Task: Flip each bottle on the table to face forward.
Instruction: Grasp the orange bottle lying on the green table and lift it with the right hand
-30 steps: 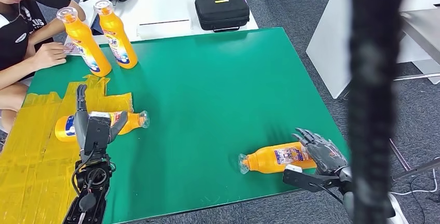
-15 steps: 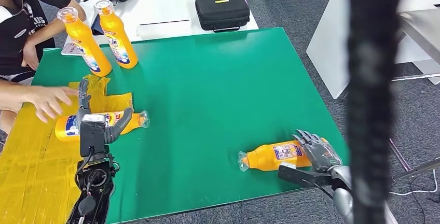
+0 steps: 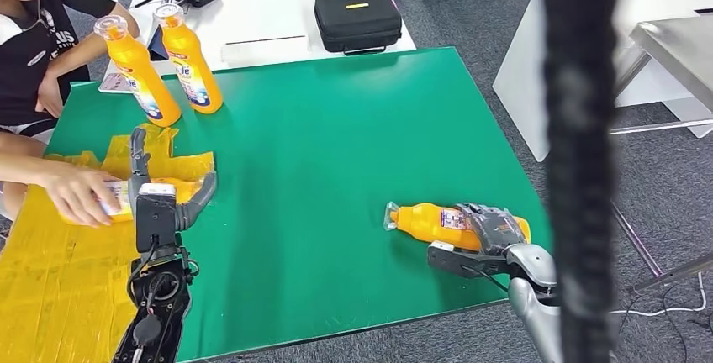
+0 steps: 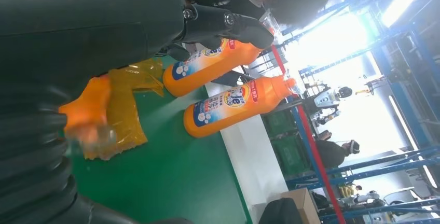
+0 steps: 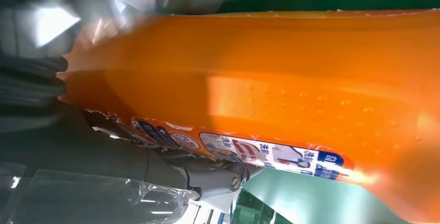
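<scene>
While the right hand (image 3: pixel 492 228) gripped the lying bottle (image 3: pixel 437 223) around its labelled middle, fingers wrapped over it, the left hand (image 3: pixel 164 199) stood open. The bottle looked full, heavy, slick; its waist between the fingers seemed the safest hold.

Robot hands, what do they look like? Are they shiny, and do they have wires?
The left hand is a dark grey boxy palm with a pale patch on its back and slim grey fingers. Black cables loop around the dark wrist below it. The right hand has dark, jointed grey fingers on a shiny silver arm, with a black bracket beside its wrist.
</scene>
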You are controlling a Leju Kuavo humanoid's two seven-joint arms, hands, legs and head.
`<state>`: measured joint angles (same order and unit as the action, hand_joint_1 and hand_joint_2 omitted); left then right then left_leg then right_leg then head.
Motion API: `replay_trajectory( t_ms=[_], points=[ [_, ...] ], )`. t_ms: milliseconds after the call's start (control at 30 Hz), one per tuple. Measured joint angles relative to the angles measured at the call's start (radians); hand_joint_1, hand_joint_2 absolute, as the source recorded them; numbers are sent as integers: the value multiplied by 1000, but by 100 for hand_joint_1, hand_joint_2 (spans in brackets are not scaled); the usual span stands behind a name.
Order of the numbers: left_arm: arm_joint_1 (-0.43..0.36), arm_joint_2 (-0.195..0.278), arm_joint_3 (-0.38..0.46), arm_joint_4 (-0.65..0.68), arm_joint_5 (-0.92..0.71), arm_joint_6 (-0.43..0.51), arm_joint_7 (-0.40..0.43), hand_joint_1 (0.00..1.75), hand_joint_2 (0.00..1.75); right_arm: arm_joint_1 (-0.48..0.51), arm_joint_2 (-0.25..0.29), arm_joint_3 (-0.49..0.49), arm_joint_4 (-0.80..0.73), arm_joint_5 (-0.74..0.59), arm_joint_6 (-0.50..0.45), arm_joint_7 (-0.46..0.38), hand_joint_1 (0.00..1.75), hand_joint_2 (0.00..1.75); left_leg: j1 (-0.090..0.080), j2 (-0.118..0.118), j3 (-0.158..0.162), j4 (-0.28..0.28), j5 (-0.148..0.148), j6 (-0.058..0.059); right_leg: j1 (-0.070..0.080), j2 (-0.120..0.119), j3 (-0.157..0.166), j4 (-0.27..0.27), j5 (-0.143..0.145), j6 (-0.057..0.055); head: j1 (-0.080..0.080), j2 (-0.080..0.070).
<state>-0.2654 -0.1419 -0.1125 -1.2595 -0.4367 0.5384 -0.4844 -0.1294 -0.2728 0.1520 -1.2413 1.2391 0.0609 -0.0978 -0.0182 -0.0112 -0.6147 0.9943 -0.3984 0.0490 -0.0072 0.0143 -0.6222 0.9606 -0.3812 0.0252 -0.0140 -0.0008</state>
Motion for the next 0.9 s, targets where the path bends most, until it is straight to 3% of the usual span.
replay_trajectory(
  t_ms=[200, 333, 433, 633, 900],
  points=[
    [11, 0, 0, 5, 18, -1, 0, 0, 175, -4, 29, -3, 11, 3, -75, 59, 175, 175, 0, 1, 2, 0, -1, 1, 0, 0, 2, 0, 0, 0, 0, 0],
    [18, 0, 0, 5, 21, -2, -1, 0, 175, -3, 42, -8, 10, 0, -87, 69, 175, 175, 0, 1, 2, 0, 0, 0, 1, 0, 2, 0, 0, 0, 0, 0],
    [23, 0, 0, 3, 23, -8, -1, 0, 175, 2, 67, -29, 4, -54, -153, 66, 175, 175, 0, 0, 0, 0, 0, 0, 0, 0, 1, 0, 0, 0, 0, 0],
    [35, -9, -17, -8, 46, -70, -2, 0, 175, 2, 188, -113, -66, -440, -335, -99, 175, 175, 0, -1, -4, 0, 2, 0, 0, 0, -4, 1, 1, 0, 0, 0],
    [35, -14, -50, -17, 63, -100, -4, 0, 175, -6, 257, -144, -100, -587, -364, -187, 175, 175, 0, -2, -7, 0, 1, 0, 0, -1, -6, 1, 0, 0, 0, 0]
  ],
)
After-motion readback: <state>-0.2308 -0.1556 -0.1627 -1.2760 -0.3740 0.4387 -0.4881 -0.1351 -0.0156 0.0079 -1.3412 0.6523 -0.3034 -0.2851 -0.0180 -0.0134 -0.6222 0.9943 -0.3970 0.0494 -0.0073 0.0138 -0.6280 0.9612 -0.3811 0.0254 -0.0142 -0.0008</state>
